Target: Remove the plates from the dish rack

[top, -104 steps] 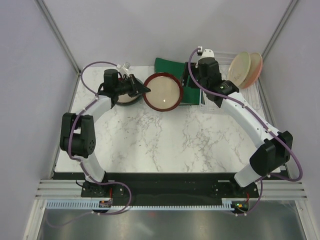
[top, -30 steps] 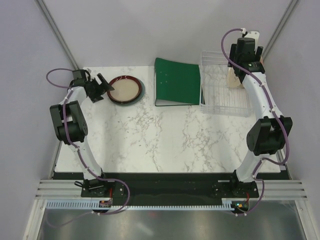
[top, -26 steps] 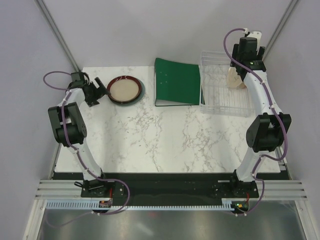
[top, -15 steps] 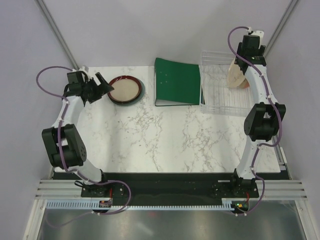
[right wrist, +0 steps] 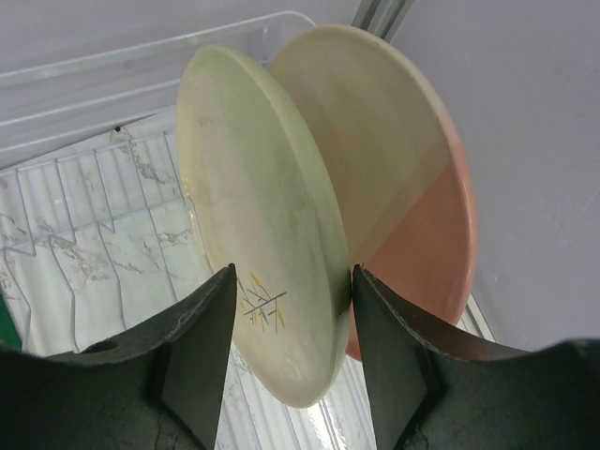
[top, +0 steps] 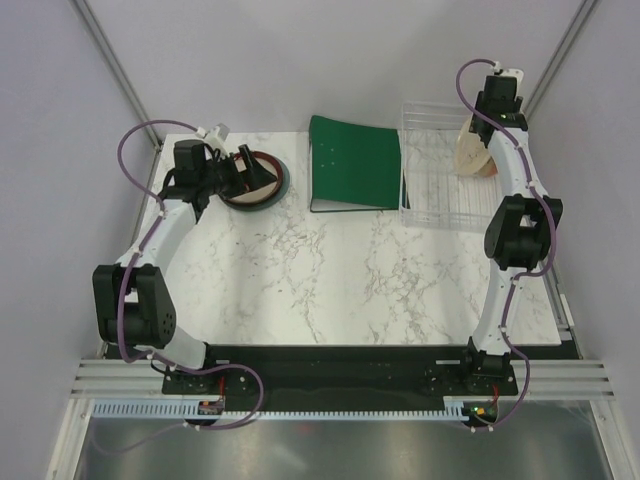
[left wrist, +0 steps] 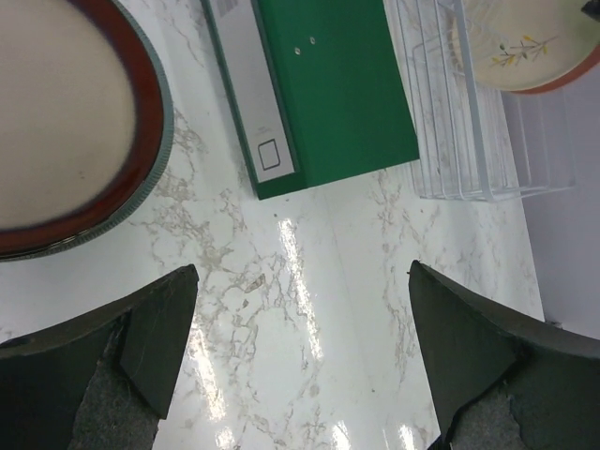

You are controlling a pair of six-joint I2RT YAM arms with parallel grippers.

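Cream sprig plate [right wrist: 272, 272] and cream-and-pink plate [right wrist: 403, 187] on edge in clear ribbed dish rack [right wrist: 94, 197], right hand [right wrist: 292, 272] straddling the former, grip unclear, left hand [left wrist: 302, 270] spread, empty.

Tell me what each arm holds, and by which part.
Left jaws: open, empty. Right jaws straddle the rim of the sprig plate in the rack; whether they grip it cannot be told.

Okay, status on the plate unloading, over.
Left gripper open, empty, near red-rimmed plate stacked on grey plate. Right gripper open, straddling sprig plate in dish rack. Cream-and-pink plate racked alongside. Green binder between rack and stack.
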